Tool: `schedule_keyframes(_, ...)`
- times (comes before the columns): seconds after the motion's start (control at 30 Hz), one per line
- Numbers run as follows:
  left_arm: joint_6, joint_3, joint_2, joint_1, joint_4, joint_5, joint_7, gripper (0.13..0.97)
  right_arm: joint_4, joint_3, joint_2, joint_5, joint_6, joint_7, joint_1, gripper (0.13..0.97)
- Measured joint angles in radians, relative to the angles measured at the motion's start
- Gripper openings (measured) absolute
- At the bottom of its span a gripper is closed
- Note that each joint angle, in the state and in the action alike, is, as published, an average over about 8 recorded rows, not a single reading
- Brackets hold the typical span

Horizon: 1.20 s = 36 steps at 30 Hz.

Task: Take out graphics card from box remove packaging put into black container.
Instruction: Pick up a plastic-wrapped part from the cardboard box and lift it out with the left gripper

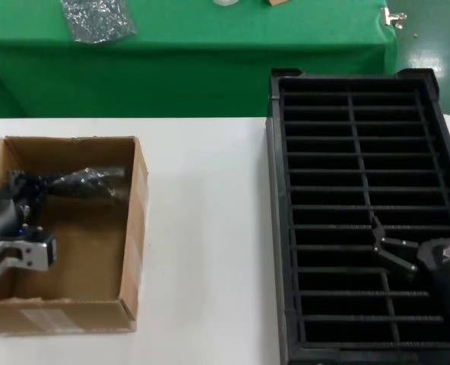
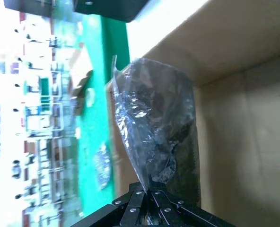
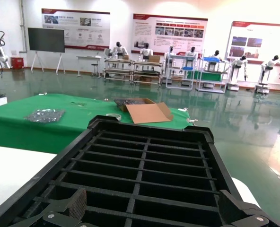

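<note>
Brown cardboard marks the box on the white worktop, and everything here is placed from it. In the head view the left tool is inside the box, pinching the packaging with the graphics card in it; the right tool hangs spread over the black container, well off from the box. The left wrist view shows the fingertips pressed together on the bag's edge alone. Best lift straight up and slowly, since so thin a grip may slip. The right wrist view shows empty slots.
</note>
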Motion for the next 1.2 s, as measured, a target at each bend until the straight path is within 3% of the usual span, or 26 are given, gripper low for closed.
schedule_keyframes(0.23,-0.021,-0.137,-0.013,0.141,-0.242,0.113,-0.144,0.139,0.0,0.0,0.0,0.0,0.0,0.0,0.0,0.966)
schedule_keyframes(0.43,0.009,-0.275,0.013,0.282,-0.474,0.19,-0.269,0.139,0.0,0.0,0.0,0.0,0.0,0.0,0.0,0.966)
schedule_keyframes(0.6,0.034,-0.341,0.044,0.373,-0.61,0.226,-0.341,0.139,0.0,0.0,0.0,0.0,0.0,0.0,0.0,0.966)
schedule_keyframes(0.77,0.037,-0.348,0.08,0.442,-0.694,0.238,-0.375,0.139,0.0,0.0,0.0,0.0,0.0,0.0,0.0,0.966)
schedule_keyframes(0.97,0.042,-0.306,0.136,0.502,-0.753,0.248,-0.397,0.139,0.0,0.0,0.0,0.0,0.0,0.0,0.0,0.966)
schedule_keyframes(1.2,0.049,-0.257,0.193,0.529,-0.779,0.264,-0.411,0.139,0.0,0.0,0.0,0.0,0.0,0.0,0.0,0.966)
